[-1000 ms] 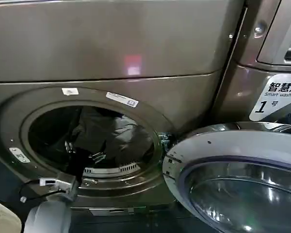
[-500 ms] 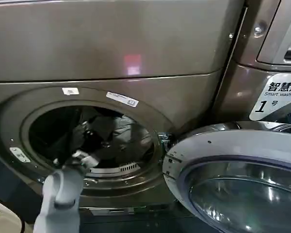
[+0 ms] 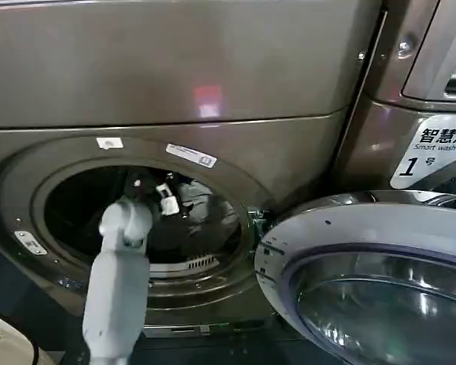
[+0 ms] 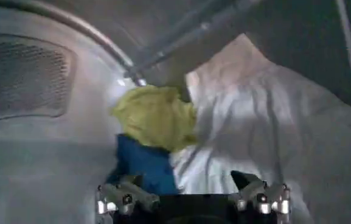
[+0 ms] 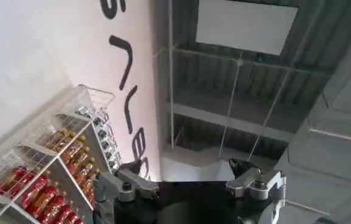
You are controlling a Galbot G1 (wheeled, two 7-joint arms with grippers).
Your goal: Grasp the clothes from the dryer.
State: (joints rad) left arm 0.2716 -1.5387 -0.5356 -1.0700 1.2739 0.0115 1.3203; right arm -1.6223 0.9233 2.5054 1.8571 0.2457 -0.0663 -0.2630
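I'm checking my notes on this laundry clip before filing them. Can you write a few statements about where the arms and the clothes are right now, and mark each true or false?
1. The left gripper is open, inside the dryer and facing the clothes. True.
2. The left gripper already holds the yellow-green piece. False: its fingers are apart with nothing between them, and the heap lies ahead of it.
3. The dryer door is closed. False: it is swung open to the right of the porthole.
4. The navy blue piece lies next to the yellow-green one. True.
5. The right gripper is inside the drum too. False: it points up toward a ceiling, near a shelf of bottles.
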